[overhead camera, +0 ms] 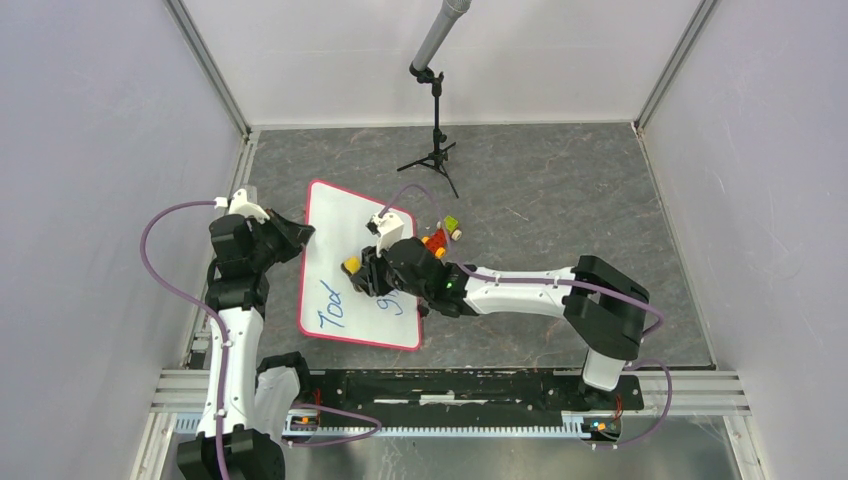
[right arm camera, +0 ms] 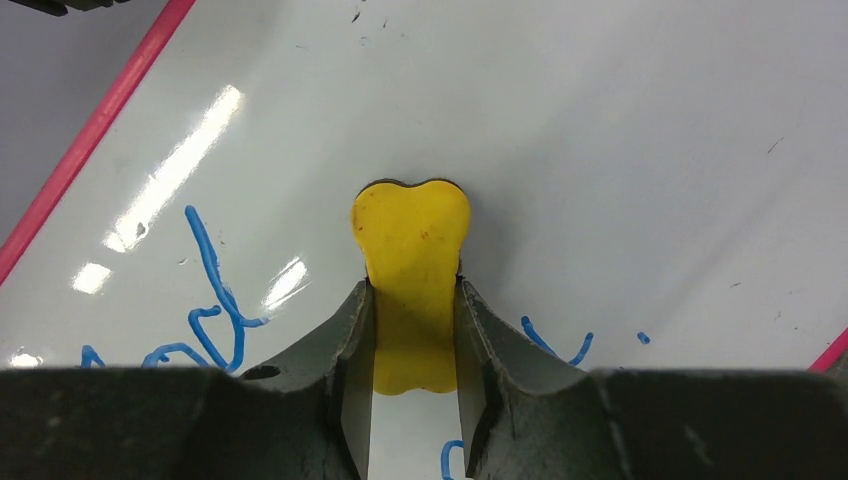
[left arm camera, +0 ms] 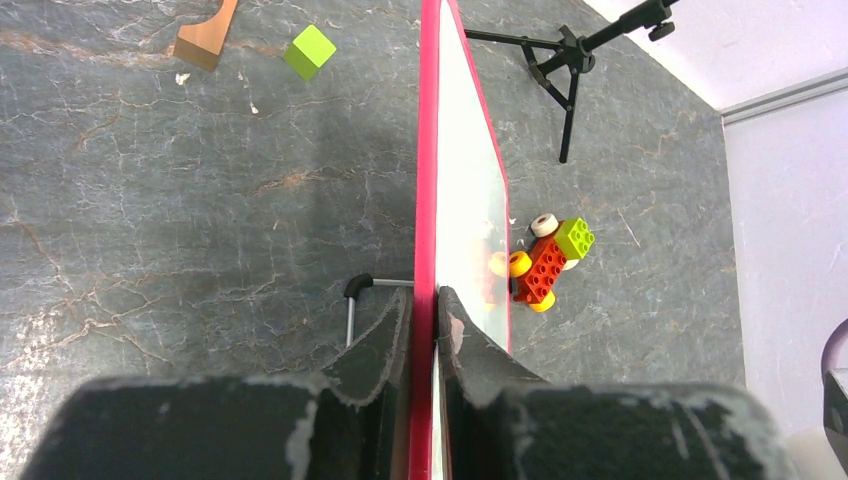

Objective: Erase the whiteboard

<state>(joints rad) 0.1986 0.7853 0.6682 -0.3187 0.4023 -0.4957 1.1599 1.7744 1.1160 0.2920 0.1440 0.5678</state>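
Note:
The whiteboard, white with a red-pink rim, is held at a slant over the grey table with blue writing on its near half. My left gripper is shut on the board's left edge; in the left wrist view its jaws pinch the red rim at the gripper. My right gripper is shut on a yellow eraser, which also shows in the top view, and presses it flat on the board between blue marks. The board's upper part is free of writing.
A small toy of red, yellow and green bricks lies just off the board's right edge, also in the left wrist view. A microphone tripod stands behind. A green cube and a wooden piece lie left of the board.

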